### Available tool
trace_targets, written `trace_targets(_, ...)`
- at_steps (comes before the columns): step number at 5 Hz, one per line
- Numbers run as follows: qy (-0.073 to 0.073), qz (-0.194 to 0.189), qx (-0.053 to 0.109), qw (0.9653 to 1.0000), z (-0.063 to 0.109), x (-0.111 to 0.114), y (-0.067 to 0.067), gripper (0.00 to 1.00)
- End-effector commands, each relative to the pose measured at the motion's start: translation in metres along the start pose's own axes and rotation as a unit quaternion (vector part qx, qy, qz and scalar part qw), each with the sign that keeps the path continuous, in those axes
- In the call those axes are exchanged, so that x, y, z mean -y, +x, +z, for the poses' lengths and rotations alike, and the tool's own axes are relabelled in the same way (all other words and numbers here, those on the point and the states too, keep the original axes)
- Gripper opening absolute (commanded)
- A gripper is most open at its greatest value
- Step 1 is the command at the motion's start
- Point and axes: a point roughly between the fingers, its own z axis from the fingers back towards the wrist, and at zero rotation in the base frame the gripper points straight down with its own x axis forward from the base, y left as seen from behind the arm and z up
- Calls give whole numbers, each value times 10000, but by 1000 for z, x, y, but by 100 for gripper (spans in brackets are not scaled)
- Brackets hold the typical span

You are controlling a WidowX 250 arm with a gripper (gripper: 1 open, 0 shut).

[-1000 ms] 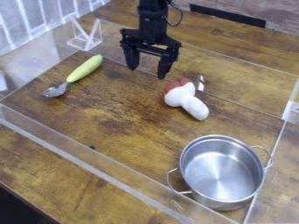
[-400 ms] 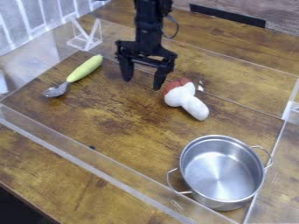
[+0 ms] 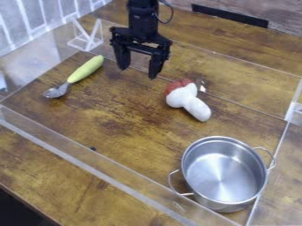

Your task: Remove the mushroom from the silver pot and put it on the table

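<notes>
Camera view: your mushroom (image 3: 188, 97) lies on the desk (image 3: 106, 110)
Pot (image 3: 223, 172) empty; tool (image 3: 138, 65) released, nothing left

The worktop (image 3: 106, 110) is dark brown wood with wavy grain lines and some paler worn patches. The mushroom (image 3: 189, 98) has a reddish-brown cap and a white stem. The silver pot (image 3: 223, 172) is shiny grey metal, bright on its rim and a softer grey inside. The pincer (image 3: 138, 64) is black all over, and the arm above it is black too. The spoon's handle (image 3: 85, 68) is yellow with a bit of green. The spoon's head is grey. The low walls (image 3: 71, 139) around the worktop are clear like glass, with pale shiny edges.
</notes>
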Motion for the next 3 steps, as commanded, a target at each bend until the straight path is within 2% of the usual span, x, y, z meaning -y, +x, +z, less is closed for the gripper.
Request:
trace_targets(1,-24,-139,555,9984,44,-12,5,100)
trace_targets(2,-53,-319,553,9979,39,-12,2,100)
trace_targets(3,-49,-194,525,9984,41,-18,4,100)
